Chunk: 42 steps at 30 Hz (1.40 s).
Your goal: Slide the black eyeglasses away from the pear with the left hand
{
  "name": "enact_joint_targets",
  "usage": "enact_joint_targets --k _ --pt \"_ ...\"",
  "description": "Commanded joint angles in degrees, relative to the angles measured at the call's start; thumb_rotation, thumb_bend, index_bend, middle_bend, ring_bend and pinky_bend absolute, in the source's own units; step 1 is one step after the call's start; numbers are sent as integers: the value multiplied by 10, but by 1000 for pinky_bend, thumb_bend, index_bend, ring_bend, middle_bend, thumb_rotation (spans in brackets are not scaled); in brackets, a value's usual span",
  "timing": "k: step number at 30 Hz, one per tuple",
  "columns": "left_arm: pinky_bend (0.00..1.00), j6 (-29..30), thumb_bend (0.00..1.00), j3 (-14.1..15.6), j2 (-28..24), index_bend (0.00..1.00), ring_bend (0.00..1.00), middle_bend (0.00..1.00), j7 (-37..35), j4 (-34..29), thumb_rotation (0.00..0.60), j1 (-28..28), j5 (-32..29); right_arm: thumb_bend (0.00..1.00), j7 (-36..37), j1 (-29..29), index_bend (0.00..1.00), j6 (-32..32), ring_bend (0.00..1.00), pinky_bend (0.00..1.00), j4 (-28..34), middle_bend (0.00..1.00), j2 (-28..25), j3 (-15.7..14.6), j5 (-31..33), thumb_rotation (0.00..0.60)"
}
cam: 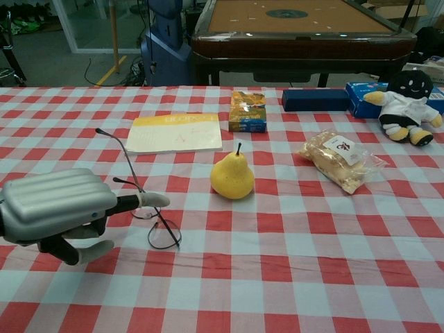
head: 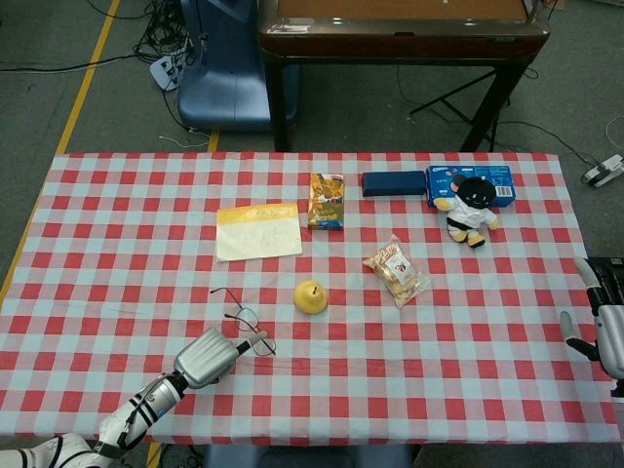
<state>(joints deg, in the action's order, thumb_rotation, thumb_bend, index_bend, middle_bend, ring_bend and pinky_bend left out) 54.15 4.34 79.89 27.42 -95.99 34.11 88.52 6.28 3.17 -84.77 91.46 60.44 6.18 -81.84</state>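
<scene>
Now left hand (cam: pixel 55 208) fingers spread, fingertip touching black eyeglasses (cam: pixel 154 220), pear (cam: pixel 232 175) beyond.

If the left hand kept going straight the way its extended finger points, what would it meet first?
The eyeglasses: the left hand points right, its finger already at the frame. Beyond them the line seems to pass just in front of the pear, though depth is unclear.

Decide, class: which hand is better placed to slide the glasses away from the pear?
Left. The left hand already has a fingertip at the glasses; the right hand hovers at the table's right edge.
</scene>
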Motion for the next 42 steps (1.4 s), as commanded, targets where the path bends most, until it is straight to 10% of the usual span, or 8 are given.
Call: enact_joint_targets --k 1,42 --pt "973 -1 511 2 -2 0 932 1000 4 0 600 -1 -3 428 0 0 0 0 0 69 0 87 0 0 0 600" --pt "973 -20 511 -4 15 0 929 1000 -11 32 600 8 -49 428 -5 -3 0 -2 0 69 5 87 -2 1 1 600"
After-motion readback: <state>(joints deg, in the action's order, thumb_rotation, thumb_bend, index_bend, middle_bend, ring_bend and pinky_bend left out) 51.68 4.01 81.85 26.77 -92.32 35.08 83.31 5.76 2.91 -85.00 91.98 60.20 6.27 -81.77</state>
